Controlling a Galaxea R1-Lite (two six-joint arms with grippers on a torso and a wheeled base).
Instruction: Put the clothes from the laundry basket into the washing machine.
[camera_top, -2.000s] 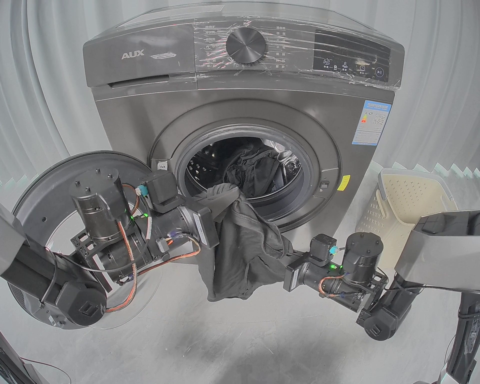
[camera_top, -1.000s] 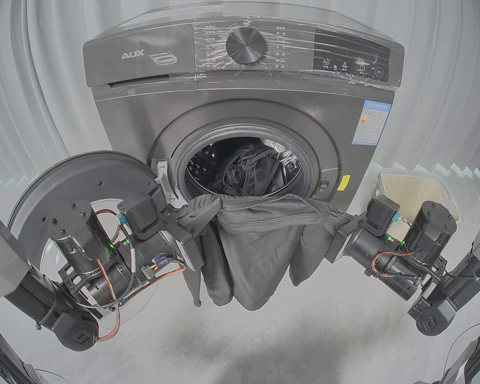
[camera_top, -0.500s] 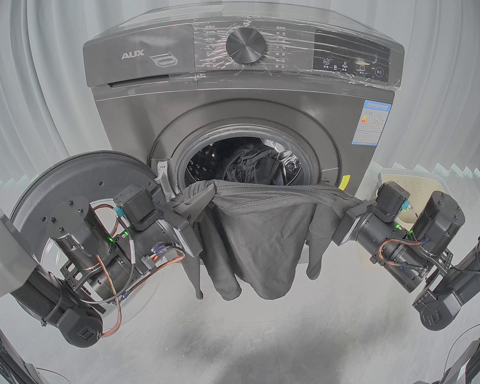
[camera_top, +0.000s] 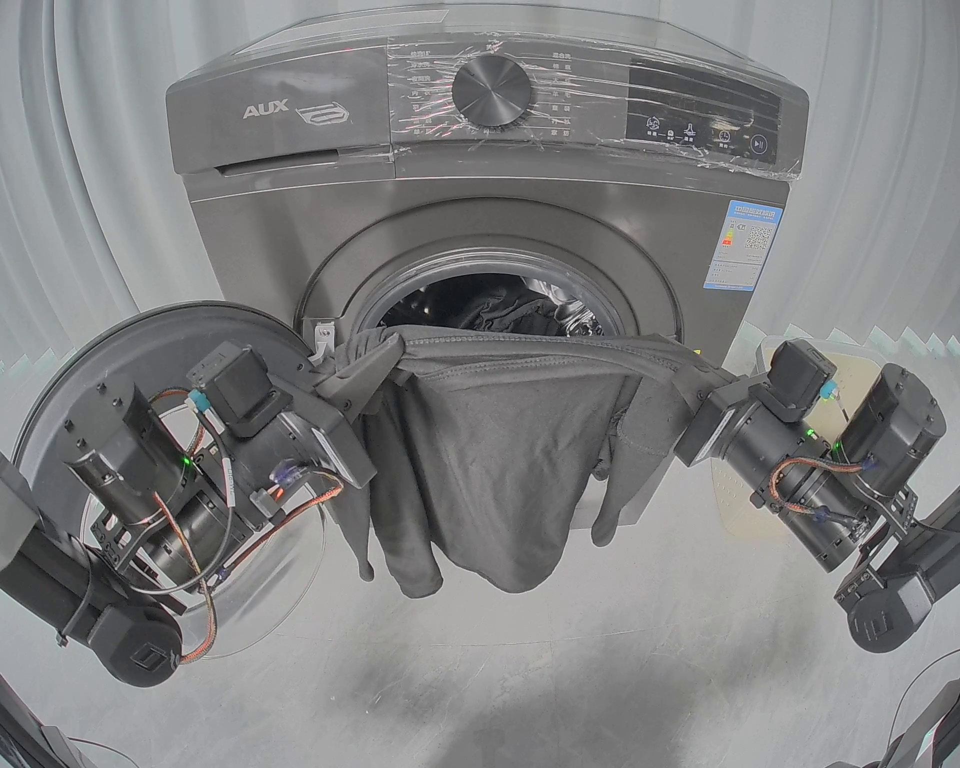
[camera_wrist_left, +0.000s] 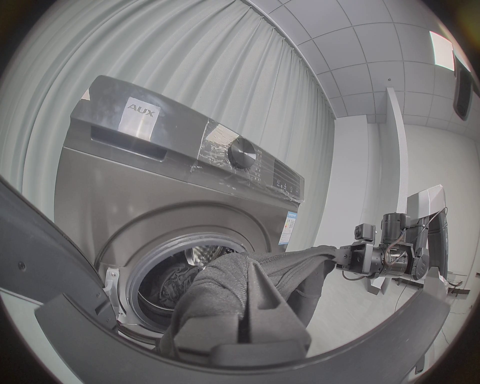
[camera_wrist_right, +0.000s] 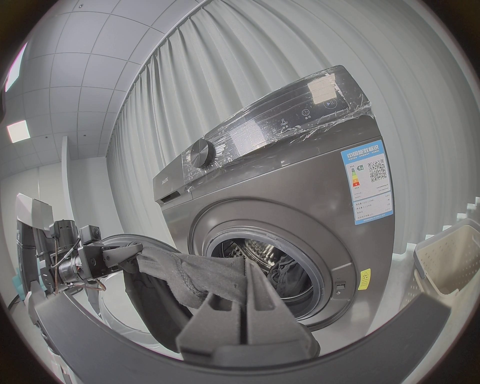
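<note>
Hanging dark garment (camera_top: 500, 440), long axis left-right

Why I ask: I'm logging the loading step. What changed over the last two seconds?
The right tool rose and swung out to the right; the left tool shifted left. The dark garment, earlier bunched and hanging, is now stretched between them across the washing machine opening. Unchanged: both tools shut on the garment, the door open, dark clothes inside, the laundry basket at the right.
</note>
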